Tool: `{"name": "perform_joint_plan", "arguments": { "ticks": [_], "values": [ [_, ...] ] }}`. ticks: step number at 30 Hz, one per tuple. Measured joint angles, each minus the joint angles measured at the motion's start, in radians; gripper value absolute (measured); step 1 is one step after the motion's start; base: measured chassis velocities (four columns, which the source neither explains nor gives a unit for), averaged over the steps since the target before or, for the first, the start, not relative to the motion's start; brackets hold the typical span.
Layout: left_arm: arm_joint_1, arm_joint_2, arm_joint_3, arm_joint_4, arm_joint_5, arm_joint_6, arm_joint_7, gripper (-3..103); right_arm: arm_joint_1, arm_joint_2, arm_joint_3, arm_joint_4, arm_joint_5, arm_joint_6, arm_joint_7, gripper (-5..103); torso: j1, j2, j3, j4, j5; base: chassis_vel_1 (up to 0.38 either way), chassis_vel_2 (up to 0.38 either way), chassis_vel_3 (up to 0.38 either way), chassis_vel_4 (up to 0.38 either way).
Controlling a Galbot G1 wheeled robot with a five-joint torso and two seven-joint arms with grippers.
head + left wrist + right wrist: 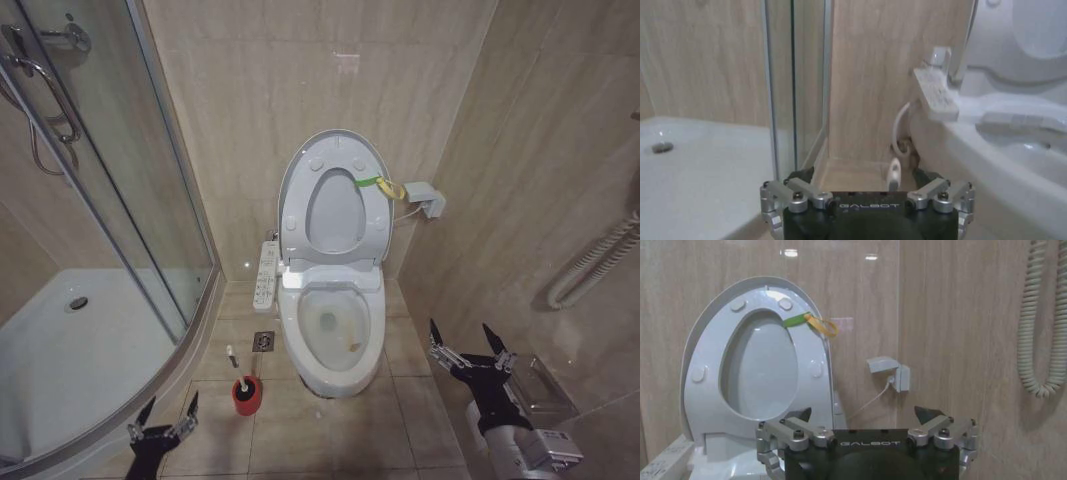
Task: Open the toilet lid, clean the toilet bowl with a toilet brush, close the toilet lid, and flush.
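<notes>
Head view: lid up, brush untouched

Head view has the toilet lid (334, 150) standing upright against the wall with the seat (334, 215) raised along with it, the yellow-green band (383, 186) at its right edge. The toilet bowl (335, 330) is exposed — so the opening step looks done. The toilet brush (240, 375) sits in its red holder (247, 395) on the floor tiles just left of the bowl, near the floor drain (263, 341).

Both arms hang low and clear of everything: the left end effector (167, 418) is near the shower tray (70, 360), fingers spread and empty; the right end effector (470, 345) — beside the right wall — is also spread wide, holding nothing. Scrubbing, closing and flushing all remain.
</notes>
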Motion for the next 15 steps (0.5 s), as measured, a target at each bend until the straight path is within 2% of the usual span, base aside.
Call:
{"name": "perform_joint_plan", "arguments": {
  "ticks": [10, 15],
  "values": [
    [-0.013, 0.002, 0.009, 0.032, 0.0, -0.018, 0.002, 100, 0.0, 0.0, 0.0, 0.0, 0.0, 0.0, 0.0, 100, 0.0, 0.0, 0.0, 0.0001, 0.0005, 0.0, 0.0, 0.0, 0.0],
    [-0.081, 0.014, 0.04, 0.146, -0.011, -0.05, 0.005, 100, 0.0, 0.0, 0.0, 0.0, 0.0, 0.0, 0.0, 100, 0.0, 0.0, 0.0, -0.0001, 0.0003, 0.0, 0.0, 0.0, 0.0]
  ]
}}
